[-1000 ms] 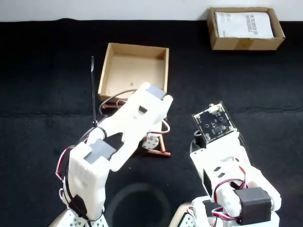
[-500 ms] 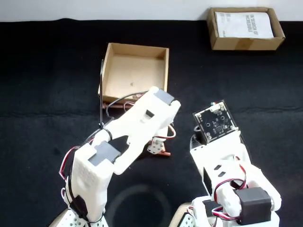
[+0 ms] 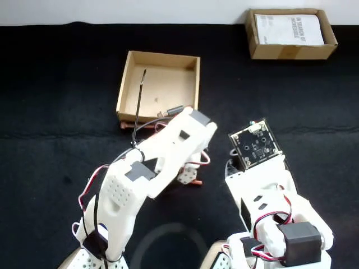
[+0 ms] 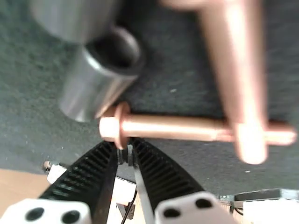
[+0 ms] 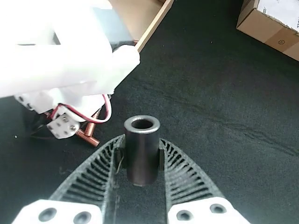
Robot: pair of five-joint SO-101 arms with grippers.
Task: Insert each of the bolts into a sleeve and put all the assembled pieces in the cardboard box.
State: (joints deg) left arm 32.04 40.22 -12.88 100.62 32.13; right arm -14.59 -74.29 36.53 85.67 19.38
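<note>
Left fingers [image 4: 100, 168]: together, tips closed beside the flange under the head of a copper bolt [image 4: 173, 128]. The left gripper [image 4: 125, 151] is low over the black cloth [image 3: 56, 112], and the bolt lies flat on it. We note a steel sleeve [image 4: 100, 79] on its side, one end touching the bolt's head. A second bolt [image 4: 238, 70], out of focus, crosses the first near its tip.

Right fingers [image 5: 100, 163]: grasping a dark sleeve [image 5: 141, 135] upright, bore facing up. The right gripper [image 5: 141, 154] hangs above the cloth, near a loose threaded bolt [image 5: 88, 135].

From above, the left arm [image 3: 162, 157] stretches toward the near wall of the open cardboard box [image 3: 124, 84]. The right arm [image 3: 263, 185] sits beside it, apart. A second carton [image 3: 291, 51] holding a sheet of paper stands at the far right edge.
</note>
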